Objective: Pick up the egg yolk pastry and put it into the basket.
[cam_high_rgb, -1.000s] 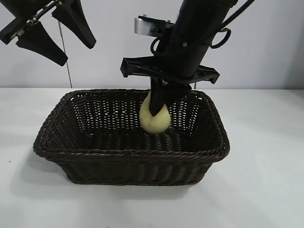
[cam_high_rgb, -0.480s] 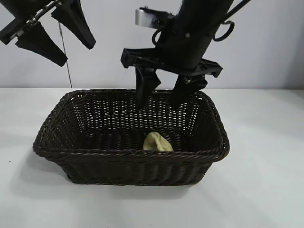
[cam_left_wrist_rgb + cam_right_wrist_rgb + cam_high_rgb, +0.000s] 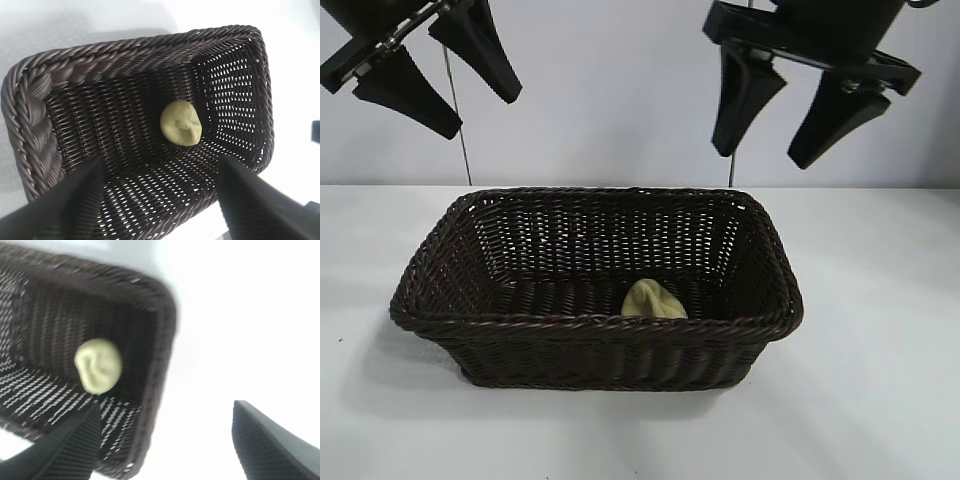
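egg yolk pastry (image 3: 654, 300): inside the basket (image 3: 595, 322), resting on the woven floor near the front wall, right of centre in the exterior view; touched by no end effector. dented, creased top visible in the left wrist view (image 3: 181, 122) and the right wrist view (image 3: 98, 365).

basket: on the white surface (image 3: 880, 350), centre of the exterior frame, upright, braided rim unbroken all round.

right end effector (image 3: 800, 120): upper right of the exterior frame, above the basket's back right corner and well apart from it; fingers spread, nothing between them.

left end effector (image 3: 440, 70): upper left of the exterior frame, high above the basket's left end; fingers spread, holding nothing.
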Controlling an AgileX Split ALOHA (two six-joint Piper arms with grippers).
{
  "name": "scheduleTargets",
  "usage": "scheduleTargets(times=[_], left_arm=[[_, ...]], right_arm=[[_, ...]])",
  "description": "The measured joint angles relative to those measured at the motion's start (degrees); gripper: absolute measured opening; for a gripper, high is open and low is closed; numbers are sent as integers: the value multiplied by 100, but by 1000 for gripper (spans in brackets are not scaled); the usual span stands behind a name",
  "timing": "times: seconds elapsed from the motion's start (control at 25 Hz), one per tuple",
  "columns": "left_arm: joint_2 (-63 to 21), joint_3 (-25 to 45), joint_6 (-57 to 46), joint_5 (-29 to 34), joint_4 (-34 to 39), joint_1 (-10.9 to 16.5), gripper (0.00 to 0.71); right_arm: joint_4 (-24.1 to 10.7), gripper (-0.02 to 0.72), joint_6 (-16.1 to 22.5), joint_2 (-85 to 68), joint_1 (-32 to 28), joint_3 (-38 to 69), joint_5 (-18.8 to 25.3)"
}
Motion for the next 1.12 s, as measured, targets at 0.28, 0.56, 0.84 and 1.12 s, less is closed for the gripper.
scheduleTargets(times=[0.28, 0.56, 0.84, 1.12], left_arm=[[0, 0, 0, -10, 0, 0, 477], [0, 0, 0, -10, 0, 0, 477], [0, 0, 0, -14, 0, 0, 477], [0, 0, 0, -14, 0, 0, 477]], right_arm=[[30, 529, -7, 0, -96, 0, -80], [35, 529, -11, 0, -96, 0, -93], [35, 529, -11, 0, -96, 0, -93], [40, 529, -7, 0, -96, 0, -93]])
